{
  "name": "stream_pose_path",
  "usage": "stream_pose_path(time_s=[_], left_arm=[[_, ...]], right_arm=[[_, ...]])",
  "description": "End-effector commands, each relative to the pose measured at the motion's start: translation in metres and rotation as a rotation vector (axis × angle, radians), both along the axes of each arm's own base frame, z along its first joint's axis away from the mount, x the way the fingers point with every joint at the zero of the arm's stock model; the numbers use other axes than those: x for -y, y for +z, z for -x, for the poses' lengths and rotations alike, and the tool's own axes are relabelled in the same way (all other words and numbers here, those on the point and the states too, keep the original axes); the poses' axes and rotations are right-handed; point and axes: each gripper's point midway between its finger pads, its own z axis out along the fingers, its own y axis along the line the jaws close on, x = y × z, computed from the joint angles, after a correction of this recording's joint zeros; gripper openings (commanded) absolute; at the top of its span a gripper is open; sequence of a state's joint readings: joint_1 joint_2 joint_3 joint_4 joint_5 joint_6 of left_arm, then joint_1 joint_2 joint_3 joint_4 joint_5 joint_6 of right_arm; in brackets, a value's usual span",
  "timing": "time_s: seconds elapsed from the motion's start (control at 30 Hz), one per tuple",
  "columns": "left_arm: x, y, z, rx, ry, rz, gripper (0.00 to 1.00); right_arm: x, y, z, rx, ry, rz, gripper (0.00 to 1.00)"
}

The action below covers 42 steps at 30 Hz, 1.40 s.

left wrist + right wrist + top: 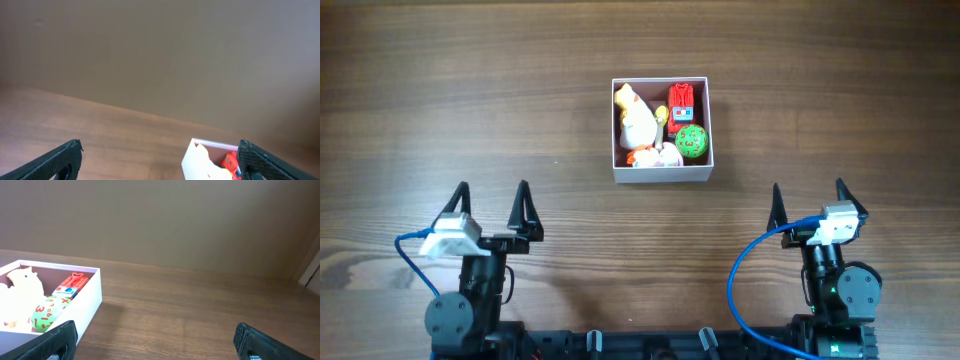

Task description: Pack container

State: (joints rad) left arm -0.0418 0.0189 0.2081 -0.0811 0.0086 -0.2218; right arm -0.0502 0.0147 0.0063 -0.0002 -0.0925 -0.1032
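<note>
Square white-walled, pink-lined container (663, 175) lies open-side-up on brown wooden table (440, 90), ahead between spread, empty left gripper (493, 187) and right gripper (808, 186)

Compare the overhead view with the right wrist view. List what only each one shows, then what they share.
Only overhead: the left gripper, open and apart from the container, and all four of the container's walls. Only right wrist: the plain brown wall beyond the table, and orange numerals on the green ball. Both: the container holding the white toy, the red toy and the green ball, the wooden table, and the open right gripper.
</note>
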Motion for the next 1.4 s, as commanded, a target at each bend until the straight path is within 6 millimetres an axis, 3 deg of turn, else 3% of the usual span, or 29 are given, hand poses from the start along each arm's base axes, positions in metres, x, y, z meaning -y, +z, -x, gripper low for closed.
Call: stream_pose_path(time_s=[0.0,0.23,0.6,0.87,1.1,1.37], left_arm=[[-0.005,-0.002,0.000,0.017,0.023,0.029,1.00],[-0.005,-0.001,-0.003,0.068,0.026,0.031,1.00],[-0.005,-0.039,-0.014,0.038,0.026,0.030,1.00],[-0.005,-0.045,-0.015,0.015,0.027,0.028,1.00],[-0.005,-0.091,-0.017,-0.174,0.029,0.019,1.00],[-0.004,-0.093,-0.016,-0.180,0.022,0.018,1.00]], right_arm=[[0.001,0.003,0.001,0.014,-0.011,0.010,1.00],[0.001,0.003,0.001,0.014,-0.011,0.011,0.99],[0.001,0.003,0.001,0.014,-0.011,0.011,1.00],[0.001,0.003,0.001,0.014,-0.011,0.011,1.00],[0.001,0.003,0.001,0.014,-0.011,0.011,1.00],[0.001,0.003,0.001,0.014,-0.011,0.010,0.99]])
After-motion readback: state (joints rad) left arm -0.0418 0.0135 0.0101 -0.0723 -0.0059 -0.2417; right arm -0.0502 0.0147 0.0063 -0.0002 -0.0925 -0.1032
